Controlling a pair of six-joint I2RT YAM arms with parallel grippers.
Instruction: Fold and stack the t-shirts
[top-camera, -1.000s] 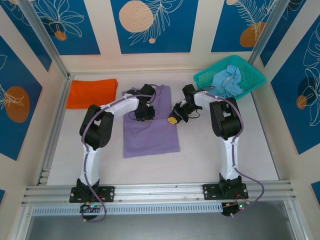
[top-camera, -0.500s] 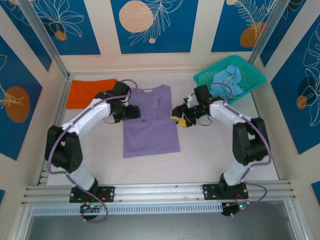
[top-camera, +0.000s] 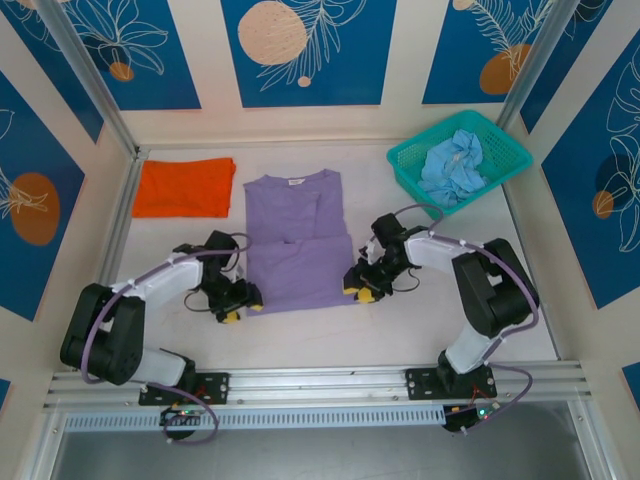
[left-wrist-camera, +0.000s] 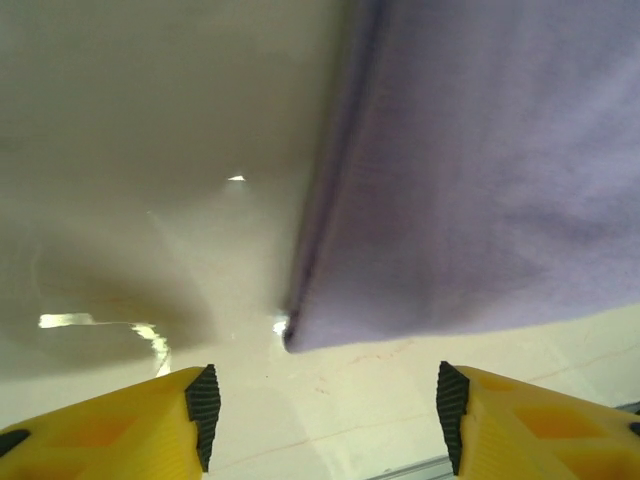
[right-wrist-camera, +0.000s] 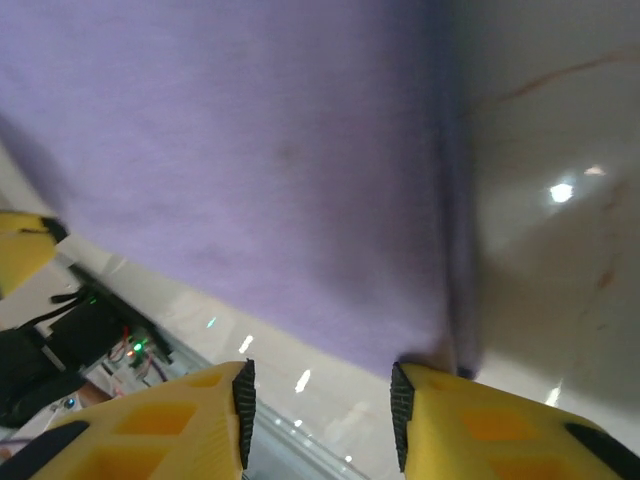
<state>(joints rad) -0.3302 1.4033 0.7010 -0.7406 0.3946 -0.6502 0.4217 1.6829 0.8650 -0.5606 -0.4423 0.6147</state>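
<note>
1. Top external view: purple shirt lies mid-desk, long axis near-far; left gripper at its near-left corner, right gripper at its near-right corner.
2. Both grippers released, jaws spread, holding nothing.
3. Count: three shirts, namely purple, orange shirt far left, and blue shirt in basket.

This looks like a robot lab; a white table sits in a small booth; blue walls with drawn leaves stand behind the table; metal rails line the table's near edge; two robot arms are bolted there.
</note>
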